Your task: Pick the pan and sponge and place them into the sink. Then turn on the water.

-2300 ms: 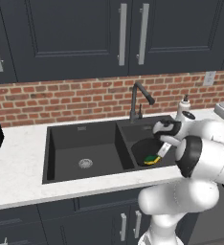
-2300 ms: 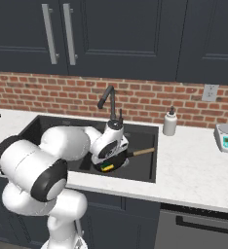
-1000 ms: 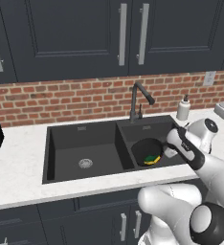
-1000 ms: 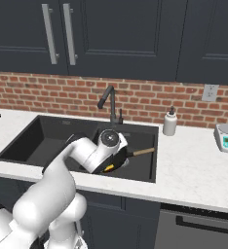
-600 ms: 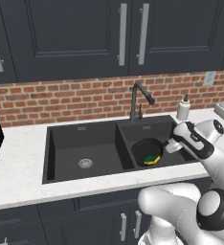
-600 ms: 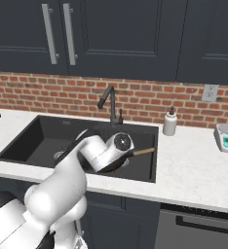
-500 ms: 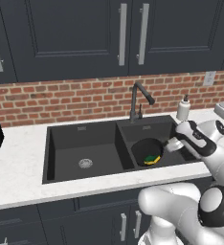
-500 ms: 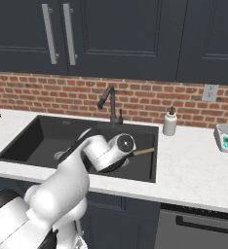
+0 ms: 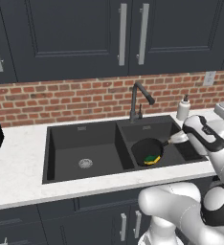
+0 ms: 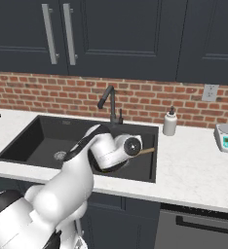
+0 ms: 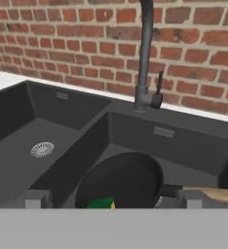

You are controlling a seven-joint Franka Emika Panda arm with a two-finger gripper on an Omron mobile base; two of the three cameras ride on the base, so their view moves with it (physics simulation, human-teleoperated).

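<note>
Released gripper faces dark gooseneck faucet, since round black pan and green-yellow sponge lie in matte black sink.

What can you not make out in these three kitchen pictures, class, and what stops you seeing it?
- Right basin drain: covered by the pan in the left base view.
- Pan and sponge: hidden behind the arm in the right base view; only the handle and part of the pan's rim stick out.
- Sponge: cut off by the gripper's grey bar in the hand view.
- Scale display: too small to read.
</note>
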